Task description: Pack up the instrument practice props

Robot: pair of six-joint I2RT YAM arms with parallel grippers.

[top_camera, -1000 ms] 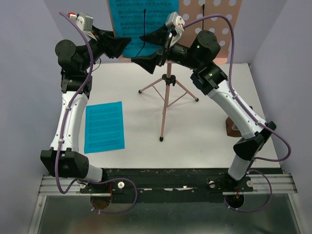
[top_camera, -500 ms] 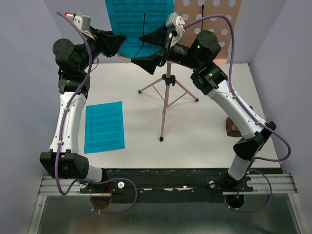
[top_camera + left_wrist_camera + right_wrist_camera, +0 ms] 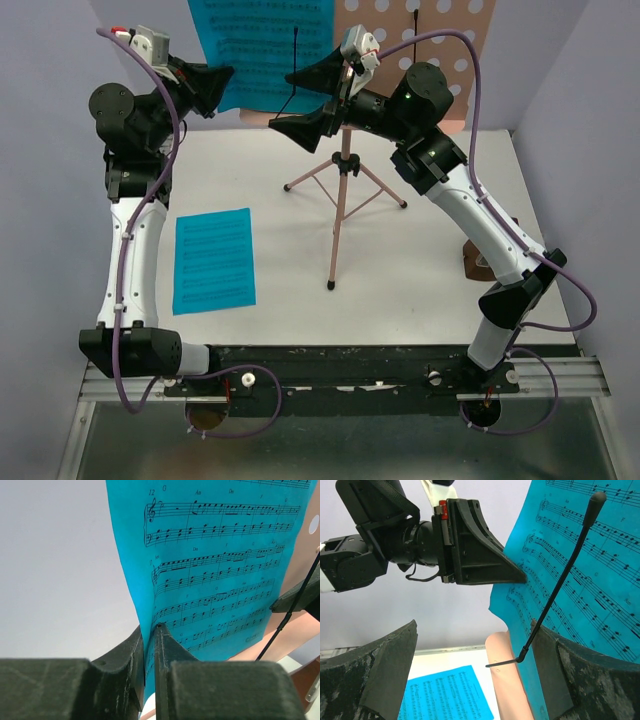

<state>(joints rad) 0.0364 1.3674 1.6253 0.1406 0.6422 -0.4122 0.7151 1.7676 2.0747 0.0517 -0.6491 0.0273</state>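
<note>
White tabletop (image 3: 420, 270) under lavender walls carries the salmon-pink music stand (image 3: 339, 215) at the middle, one blue music sheet (image 3: 212, 260) lying flat by our left arm, and the brown metronome (image 3: 470, 264) half hidden behind our right arm. Our left gripper (image 3: 150, 628) is clamped on the left edge of a second sheet (image 3: 220, 580), held upright partly in front of the stand's dotted desk (image 3: 445, 30), while our right gripper (image 3: 302, 100) gapes wide and empty near the desk's wire clip (image 3: 560, 580).

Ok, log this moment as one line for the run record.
left gripper shut on hanging music sheet | right gripper open by music stand | second music sheet flat on table
</note>
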